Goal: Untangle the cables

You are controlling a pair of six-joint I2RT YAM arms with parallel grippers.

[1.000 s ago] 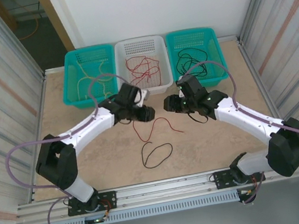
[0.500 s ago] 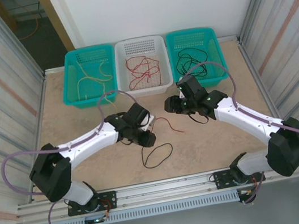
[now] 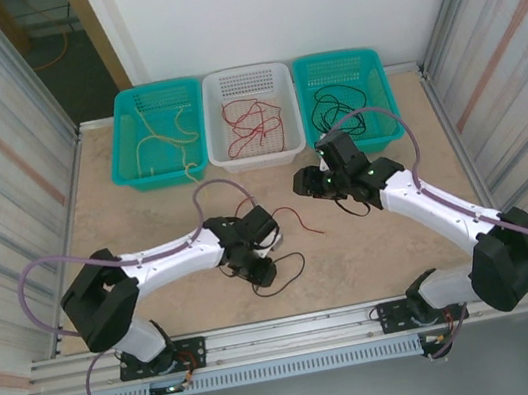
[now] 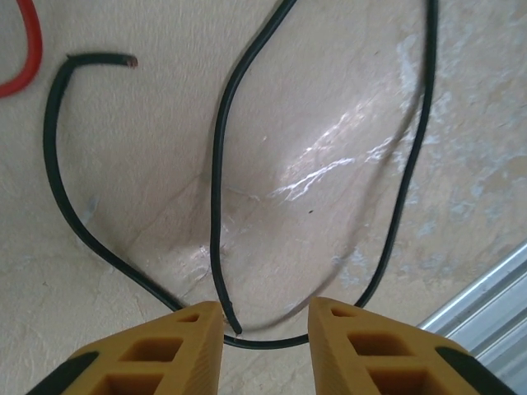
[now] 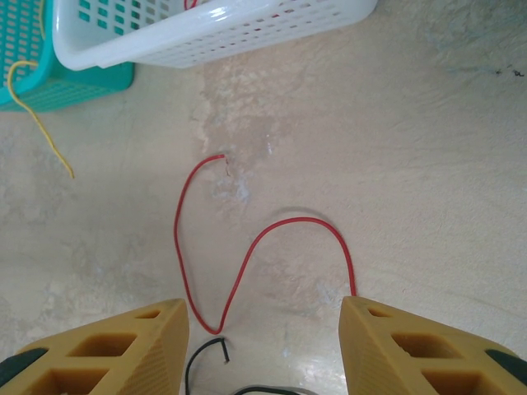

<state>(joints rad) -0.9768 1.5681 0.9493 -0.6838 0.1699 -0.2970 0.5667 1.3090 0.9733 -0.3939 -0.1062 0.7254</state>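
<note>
**Item 1. Left teal basket** (image 3: 126,158), far left of the table (image 3: 146,217). Holds the pale yellow cables (image 3: 158,139).

**Item 2. Left gripper** (image 3: 264,274), low over the near middle of the table. In its wrist view the left gripper (image 4: 263,325) has its jaws partly open. A bend of the loose black cable (image 4: 216,164) runs through the gap, and nothing is pinched.

**Item 3. White basket** (image 3: 213,115), centre back. Holds the red cables (image 3: 250,124).

**Item 4. Loose black cable** (image 3: 292,272), a loop flat on the table, apart from the red one beside it.

**Item 5. Loose red cable** (image 3: 292,215), a wavy strand on the table between the two grippers.

**Item 6. Right gripper** (image 3: 304,183), above the table. Its wrist view shows the right gripper (image 5: 263,329) with jaws wide and empty, the red cable (image 5: 247,255) lying below them.

**Item 7. Right teal basket** (image 3: 389,85), far right. Holds the black cables (image 3: 335,104).

**Step in hand (judged):** picking up the black cable for sorting.

**Next move calls for:** pinching the thin strand squarely against the table, then lifting it clear of the red one and carrying it to the right basket.
</note>
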